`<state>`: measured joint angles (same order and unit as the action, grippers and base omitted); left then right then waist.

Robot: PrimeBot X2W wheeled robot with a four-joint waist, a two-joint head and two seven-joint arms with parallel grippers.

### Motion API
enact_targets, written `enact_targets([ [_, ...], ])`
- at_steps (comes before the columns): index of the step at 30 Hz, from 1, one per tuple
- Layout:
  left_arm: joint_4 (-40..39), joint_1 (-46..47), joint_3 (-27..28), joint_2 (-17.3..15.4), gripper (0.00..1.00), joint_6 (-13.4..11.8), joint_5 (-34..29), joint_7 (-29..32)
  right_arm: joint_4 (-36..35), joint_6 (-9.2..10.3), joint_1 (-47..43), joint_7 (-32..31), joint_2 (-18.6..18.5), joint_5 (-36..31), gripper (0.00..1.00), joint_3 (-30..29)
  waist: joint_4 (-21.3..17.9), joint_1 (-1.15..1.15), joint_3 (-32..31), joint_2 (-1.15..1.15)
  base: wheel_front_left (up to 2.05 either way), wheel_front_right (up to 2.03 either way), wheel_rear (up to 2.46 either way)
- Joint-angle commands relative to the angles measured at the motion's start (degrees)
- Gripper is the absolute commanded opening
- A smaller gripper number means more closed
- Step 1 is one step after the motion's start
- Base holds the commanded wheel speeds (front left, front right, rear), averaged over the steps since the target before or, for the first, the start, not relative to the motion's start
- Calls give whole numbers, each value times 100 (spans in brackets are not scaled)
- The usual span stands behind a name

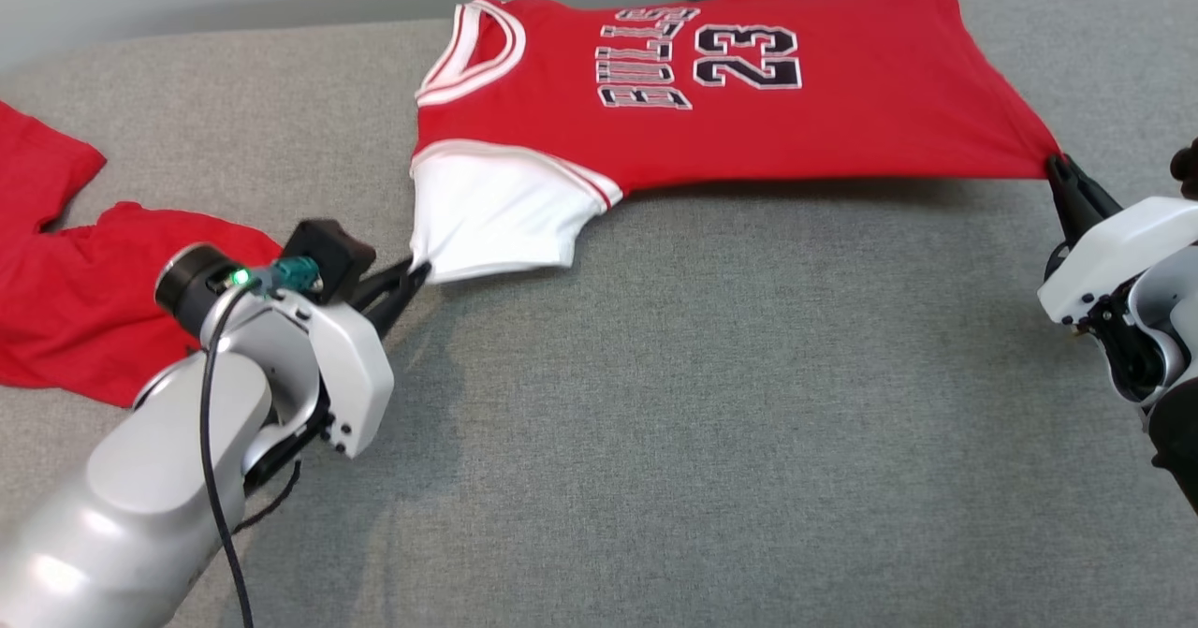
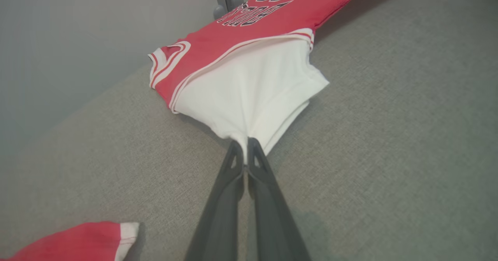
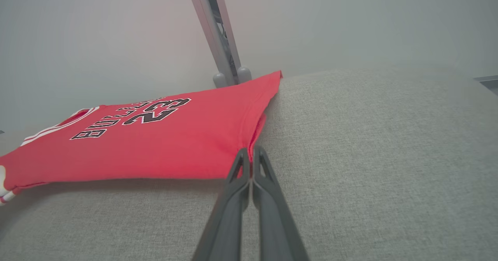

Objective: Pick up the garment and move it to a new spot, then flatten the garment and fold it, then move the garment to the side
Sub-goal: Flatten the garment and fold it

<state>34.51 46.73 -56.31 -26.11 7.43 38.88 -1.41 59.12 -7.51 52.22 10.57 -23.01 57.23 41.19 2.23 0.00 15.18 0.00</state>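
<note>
The garment (image 1: 749,113) is a red jersey with white sleeves, black lettering and the number 23, spread across the far part of the grey surface. My left gripper (image 1: 418,274) is shut on the edge of its white sleeve (image 2: 253,97), the dark fingers (image 2: 233,163) pinching the cloth (image 2: 245,142). My right gripper (image 1: 1056,167) is shut on the red hem corner (image 3: 249,144) at the garment's other end. The near edge of the garment (image 3: 155,152) is raised off the surface and stretched between the two grippers.
A second red garment (image 1: 65,272) lies crumpled at the left, beside my left forearm; its white-cuffed end (image 2: 97,239) shows near the left gripper. A grey post (image 3: 218,39) stands behind the surface. The grey cushion (image 1: 702,441) is broad in front.
</note>
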Motion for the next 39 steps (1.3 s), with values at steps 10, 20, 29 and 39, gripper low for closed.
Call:
enact_targets([
  [10, -1495, -631, -738, -773, 0, 1, 803, 776, -52, 4, -447, -153, -240, 443, 0, 320, -43, 0, -428, 0, 0, 0, 0],
  [20, -2363, -954, -1084, -1157, 0, 1, 1321, 1105, -320, 4, -812, -629, -459, 821, 0, 627, -179, 0, -685, 0, 0, 0, 0],
  [29, -3229, -1216, -1382, -1580, 0, 2, 1874, 1555, -881, 4, -1222, -1316, -804, 1282, 0, 1019, -308, 0, -835, 0, 0, 0, 0],
  [39, -3853, -1587, -1518, -1949, 0, 3, 2492, 1905, -1262, 4, -1627, -2262, -1185, 1835, 0, 1245, -430, 0, -1029, 0, 0, 0, 0],
])
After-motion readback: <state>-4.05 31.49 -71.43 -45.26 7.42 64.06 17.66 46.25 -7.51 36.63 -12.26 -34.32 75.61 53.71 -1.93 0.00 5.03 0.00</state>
